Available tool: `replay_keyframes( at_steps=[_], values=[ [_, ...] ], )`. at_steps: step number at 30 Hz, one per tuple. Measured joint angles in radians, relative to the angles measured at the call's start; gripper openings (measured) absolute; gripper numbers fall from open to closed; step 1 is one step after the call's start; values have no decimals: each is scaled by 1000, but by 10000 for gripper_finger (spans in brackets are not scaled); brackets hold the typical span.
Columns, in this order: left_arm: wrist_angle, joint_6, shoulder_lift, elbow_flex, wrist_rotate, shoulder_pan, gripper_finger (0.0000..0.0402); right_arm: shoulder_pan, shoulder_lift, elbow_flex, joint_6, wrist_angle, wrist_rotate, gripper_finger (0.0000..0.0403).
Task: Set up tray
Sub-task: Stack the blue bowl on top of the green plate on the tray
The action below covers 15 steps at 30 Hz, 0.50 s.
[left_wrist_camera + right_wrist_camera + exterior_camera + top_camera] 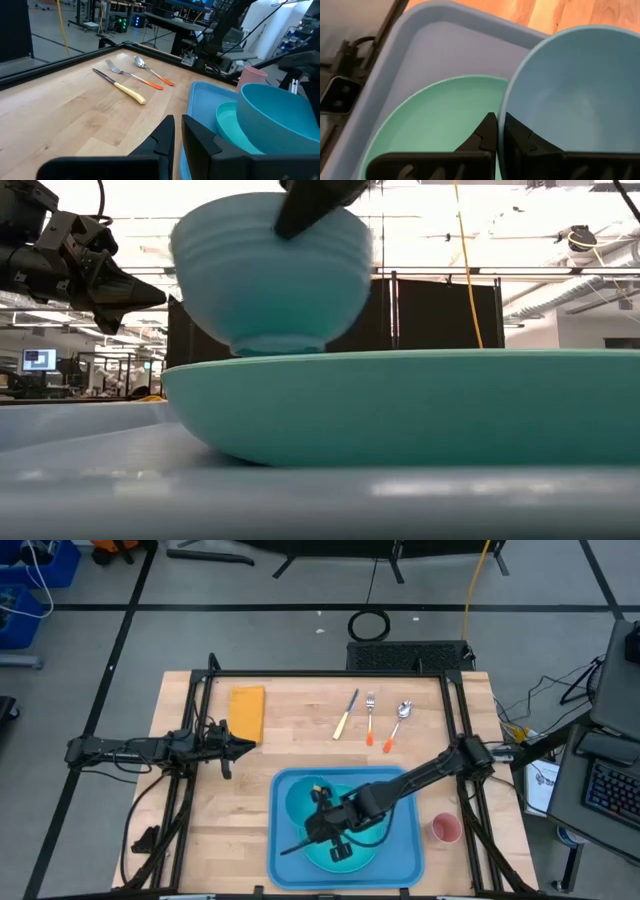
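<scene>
The large blue tray [400, 860] lies at the table's near edge, with a round turquoise plate [362, 852] resting flat in it. My right gripper [322, 812] hangs over the tray, shut on a light blue bowl [270, 270] above the plate [420, 405]. In the right wrist view the bowl [570, 90], plate [440, 120] and tray [420, 50] all show. My left gripper [243, 747] waits shut above the table's left part, beside the orange-yellow napkin [247, 710]. My right gripper pinches the bowl's rim [502, 107], one finger inside the bowl and one outside, coming from above. The bowl hangs tilted below the fingers [300, 210]. Its foot [275, 345] is level with the plate's rim; whether it touches the plate I cannot tell.
A yellow-handled knife [345, 715], an orange-handled fork [369, 718] and an orange-handled spoon [397, 723] lie side by side near the far edge. A pink cup [445, 830] stands right of the tray. Bare wood lies between the napkin and the cutlery.
</scene>
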Motion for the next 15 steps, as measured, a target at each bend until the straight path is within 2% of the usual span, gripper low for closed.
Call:
replay_keyframes(
  at_steps=[9,12,15],
  values=[
    [0,5,0,0,0,0,37,34,-250,-379,152,243,77,0],
    [0,7,0,0,-1,0,37,56,-289,-446,170,313,75,0],
    [0,8,0,0,-1,0,37,73,-293,-459,191,307,73,0]
  ],
)
